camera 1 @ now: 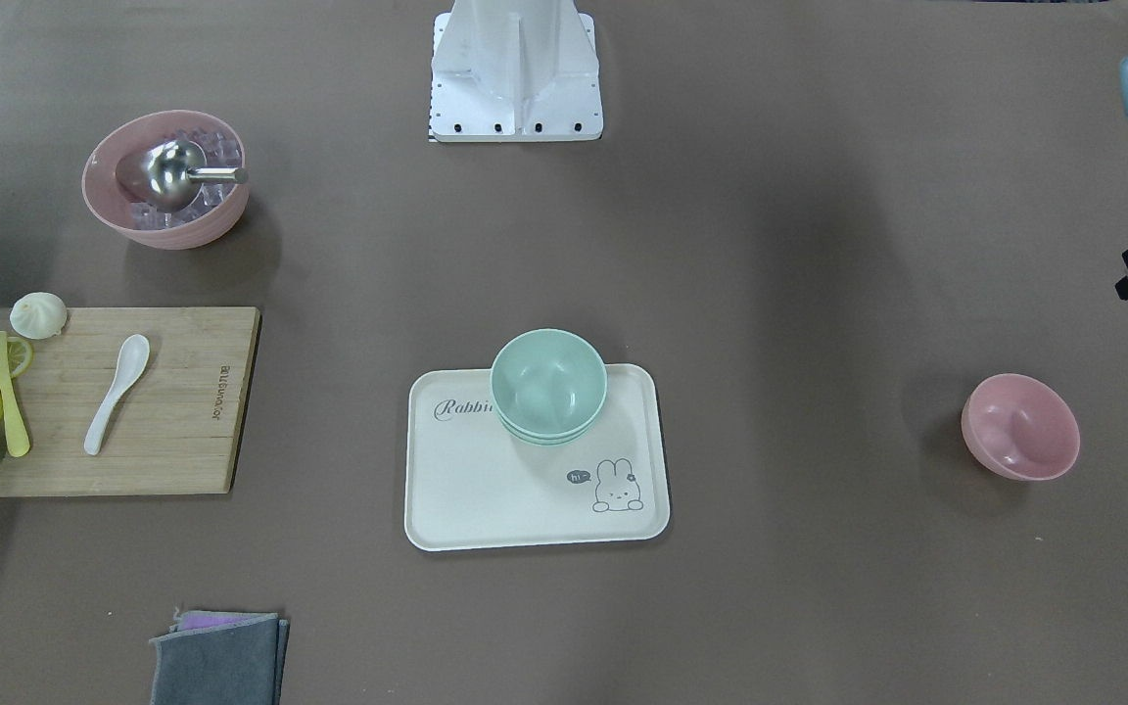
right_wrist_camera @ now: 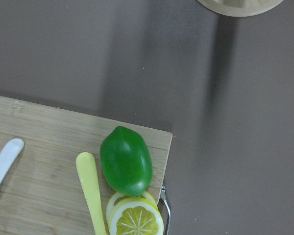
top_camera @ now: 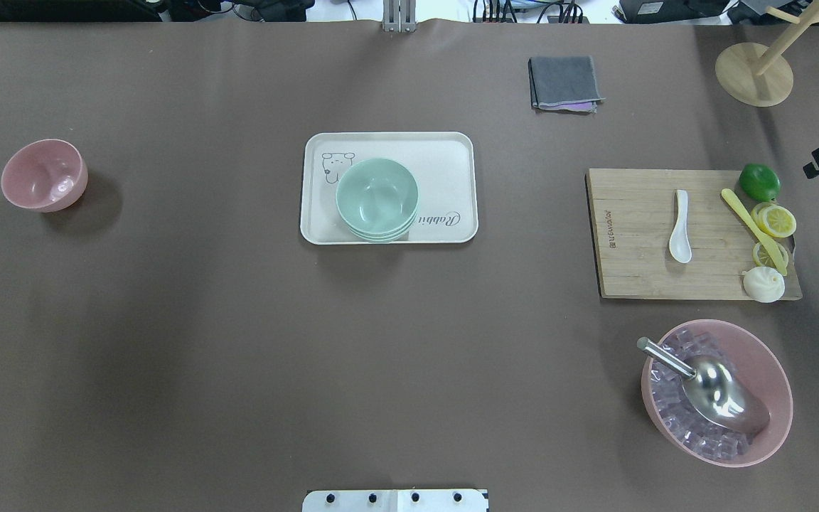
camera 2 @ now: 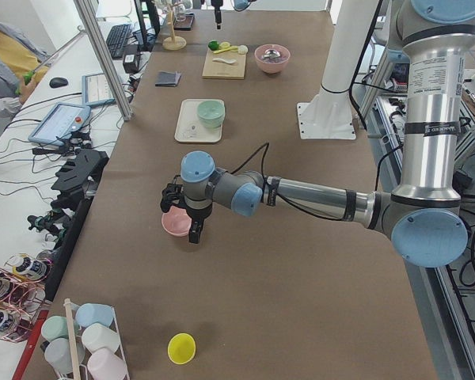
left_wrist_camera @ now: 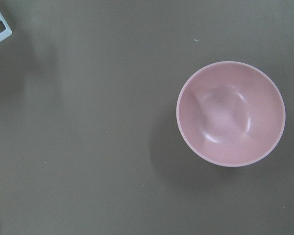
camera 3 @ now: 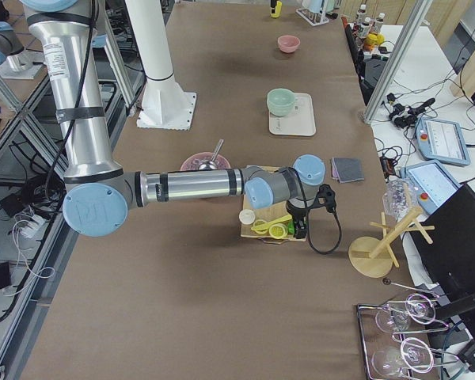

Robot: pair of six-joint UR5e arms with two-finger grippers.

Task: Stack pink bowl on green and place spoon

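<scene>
The small pink bowl (camera 1: 1019, 426) stands upright and empty on the table, far to my left; it fills the right of the left wrist view (left_wrist_camera: 230, 113). The two nested mint green bowls (camera 1: 548, 385) sit on the near edge of a cream tray (camera 1: 486, 490) at the table's middle. The white spoon (camera 1: 117, 392) lies on a wooden cutting board (camera 1: 182, 421). My left gripper (camera 2: 196, 229) hangs above the table beside the pink bowl. My right gripper (camera 3: 301, 229) hovers over the board's outer end. I cannot tell whether either is open or shut.
A larger pink bowl (camera 1: 182, 233) with ice cubes and a metal scoop stands near the board. On the board lie a lime (right_wrist_camera: 126, 160), lemon slices, a yellow knife (right_wrist_camera: 90, 188) and a bun. A folded grey cloth (camera 1: 216, 661) and a wooden stand (top_camera: 754, 71) sit at the far side.
</scene>
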